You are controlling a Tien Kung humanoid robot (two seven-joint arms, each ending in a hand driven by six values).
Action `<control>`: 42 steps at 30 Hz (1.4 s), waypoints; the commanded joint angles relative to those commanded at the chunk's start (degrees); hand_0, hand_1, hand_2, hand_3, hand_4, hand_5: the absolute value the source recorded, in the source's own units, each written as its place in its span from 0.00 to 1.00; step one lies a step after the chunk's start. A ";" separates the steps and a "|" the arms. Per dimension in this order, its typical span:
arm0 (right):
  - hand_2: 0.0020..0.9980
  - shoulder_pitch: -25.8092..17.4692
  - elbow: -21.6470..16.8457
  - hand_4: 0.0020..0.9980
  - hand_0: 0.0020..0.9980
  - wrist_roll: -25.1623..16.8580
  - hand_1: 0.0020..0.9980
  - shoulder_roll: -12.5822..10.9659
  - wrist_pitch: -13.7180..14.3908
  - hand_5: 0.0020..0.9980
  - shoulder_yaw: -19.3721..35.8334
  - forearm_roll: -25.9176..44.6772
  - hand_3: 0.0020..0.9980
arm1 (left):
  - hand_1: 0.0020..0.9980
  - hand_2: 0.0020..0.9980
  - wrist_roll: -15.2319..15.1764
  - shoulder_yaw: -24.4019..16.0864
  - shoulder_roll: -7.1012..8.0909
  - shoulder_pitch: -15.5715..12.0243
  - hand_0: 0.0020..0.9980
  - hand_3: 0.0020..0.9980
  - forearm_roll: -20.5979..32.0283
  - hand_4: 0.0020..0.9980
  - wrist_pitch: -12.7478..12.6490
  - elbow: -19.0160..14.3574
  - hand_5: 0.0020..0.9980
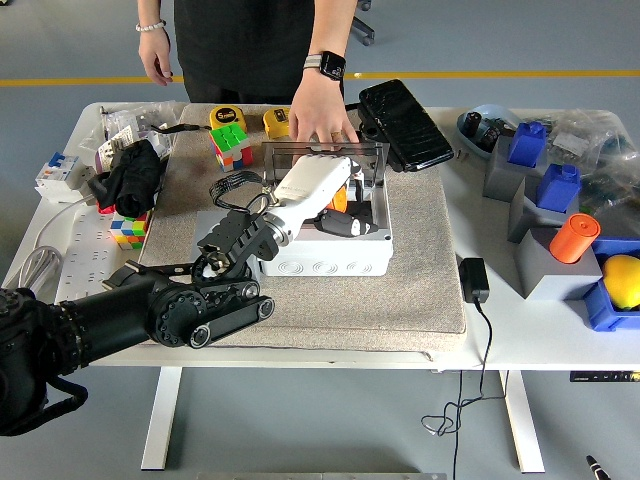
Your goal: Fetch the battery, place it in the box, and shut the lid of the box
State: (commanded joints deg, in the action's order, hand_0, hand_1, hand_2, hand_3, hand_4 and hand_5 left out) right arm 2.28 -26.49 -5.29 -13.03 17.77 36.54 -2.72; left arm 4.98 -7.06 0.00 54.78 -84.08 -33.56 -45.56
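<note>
The left hand (318, 186) is reaching in from the lower left, its white shell stretched over the open white box (325, 255) sitting on the grey mat (420, 270). Its black, white-tipped fingers are showing in the box near the front, just below the white back of the hand, and are curled in, but it is not possible to tell whether they are gripping anything. Inside the box, something orange (340, 199) is peeking out just beside the hand; whether this is the battery cannot be told. The lid (325, 153) is standing upright at the box's far edge. Across the table, a person's hand (318, 118) is resting fingers-down right behind that lid, a watch on its wrist. The person's other hand (157, 58) is hanging by their side. A colourful cube (231, 145) is sitting on the mat's far left corner, and a black case (405, 124) is lying at its far right.
</note>
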 joint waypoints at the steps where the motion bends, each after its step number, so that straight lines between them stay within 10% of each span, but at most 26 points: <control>1: 0.59 -0.02 -0.01 0.98 0.59 0.00 0.60 -0.01 0.01 0.57 -0.03 -0.01 0.54 | 0.49 0.42 -0.14 0.06 0.00 -0.05 0.30 0.51 0.08 1.00 -0.10 0.11 0.36; 16: 0.59 -0.23 0.06 0.98 0.59 -0.13 0.60 0.18 0.05 0.57 0.37 -0.01 0.54 | 0.64 0.60 -1.60 -2.04 0.00 -0.79 0.52 0.62 -0.73 1.00 -1.03 -1.58 0.38; 39: 0.59 -0.41 0.05 0.98 0.59 -0.31 0.60 0.58 0.13 0.57 1.37 0.05 0.54 | 0.61 0.57 -4.70 -16.52 1.40 -5.06 0.44 0.59 -3.59 1.00 -1.08 -15.29 0.43; 40: 0.59 -0.39 0.07 0.98 0.59 -0.29 0.60 0.60 0.13 0.57 1.37 0.08 0.54 | 0.68 0.62 -4.41 -17.42 1.65 -5.04 0.64 0.63 -3.96 1.00 -0.99 -15.10 0.46; 42: 0.59 -0.37 0.05 0.98 0.59 -0.31 0.60 0.61 0.17 0.57 1.44 0.08 0.54 | 0.68 0.62 -3.37 -18.80 2.05 -5.02 0.64 0.63 -4.74 1.00 -0.54 -14.63 0.46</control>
State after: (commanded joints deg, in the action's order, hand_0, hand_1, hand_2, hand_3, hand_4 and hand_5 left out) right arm 1.91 -26.44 -5.60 -12.42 17.94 37.99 -2.64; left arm 1.61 -25.86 2.05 49.77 -88.82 -34.09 -60.19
